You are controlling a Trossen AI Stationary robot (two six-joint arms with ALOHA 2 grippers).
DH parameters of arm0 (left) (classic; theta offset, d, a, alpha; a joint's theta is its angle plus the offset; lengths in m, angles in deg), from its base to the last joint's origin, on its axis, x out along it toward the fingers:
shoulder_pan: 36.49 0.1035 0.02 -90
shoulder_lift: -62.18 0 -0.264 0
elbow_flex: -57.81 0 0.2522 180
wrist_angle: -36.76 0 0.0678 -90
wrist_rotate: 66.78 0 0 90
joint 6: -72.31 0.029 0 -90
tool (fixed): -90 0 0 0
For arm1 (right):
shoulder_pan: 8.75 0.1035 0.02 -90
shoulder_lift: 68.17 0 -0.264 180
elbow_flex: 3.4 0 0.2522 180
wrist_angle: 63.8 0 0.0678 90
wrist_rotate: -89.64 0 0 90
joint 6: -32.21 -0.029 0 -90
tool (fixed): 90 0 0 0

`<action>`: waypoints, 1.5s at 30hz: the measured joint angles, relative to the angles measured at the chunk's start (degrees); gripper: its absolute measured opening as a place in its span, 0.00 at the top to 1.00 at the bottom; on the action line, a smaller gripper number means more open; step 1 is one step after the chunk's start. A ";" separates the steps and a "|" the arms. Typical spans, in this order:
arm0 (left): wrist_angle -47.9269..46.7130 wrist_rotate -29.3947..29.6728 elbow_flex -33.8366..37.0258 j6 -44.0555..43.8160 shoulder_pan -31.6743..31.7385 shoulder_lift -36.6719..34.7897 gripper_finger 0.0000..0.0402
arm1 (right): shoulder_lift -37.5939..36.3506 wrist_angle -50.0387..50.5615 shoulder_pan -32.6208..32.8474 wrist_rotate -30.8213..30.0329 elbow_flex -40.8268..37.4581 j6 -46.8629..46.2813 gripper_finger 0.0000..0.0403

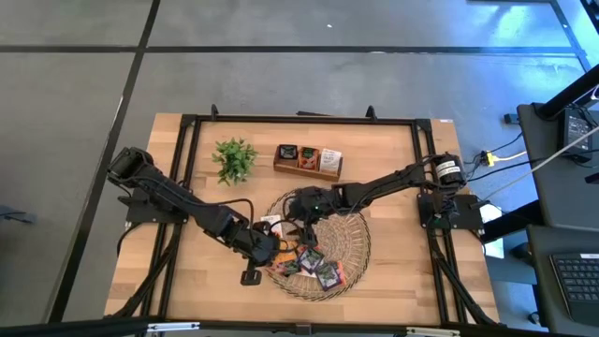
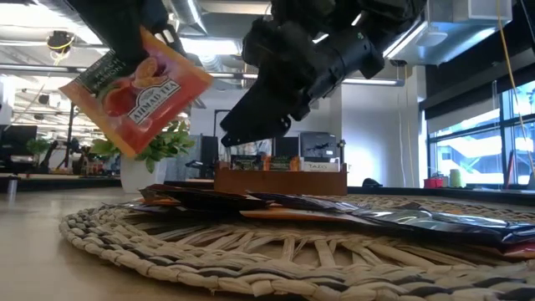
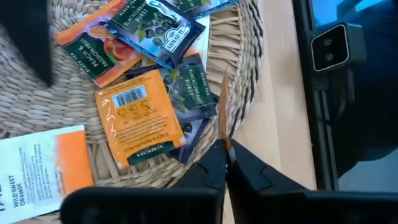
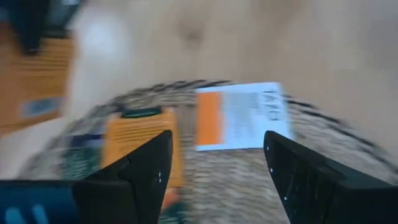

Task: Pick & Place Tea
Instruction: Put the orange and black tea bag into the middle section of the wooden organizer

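Left gripper (image 3: 225,163) is pinched on the edge of an orange peach tea sachet (image 2: 138,88), lifted above the woven tray (image 1: 360,245). Light and floppy, it looks safest gripped by an edge. Right gripper (image 4: 214,163) hovers wide over the white sachet (image 4: 242,115).

The pale wooden counter (image 1: 393,271) looks smooth and matt. On it the round tray of coarse woven straw (image 1: 354,245) is rough and ribbed. The small square tea sachets (image 3: 140,118) on the tray are glossy printed foil-paper, orange, dark and white.
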 joint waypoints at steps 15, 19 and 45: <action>-1.43 5.43 0.01 -6.68 3.74 -0.02 0.99 | -0.04 -4.29 2.21 7.22 0.35 -1.63 0.37; -3.46 7.16 0.01 -7.47 4.34 -0.02 0.99 | -0.04 -4.27 2.74 7.10 0.35 -1.67 0.37; 0.94 10.41 0.01 -10.58 4.69 -0.02 0.99 | -0.07 -4.00 2.81 7.11 0.35 -3.13 0.66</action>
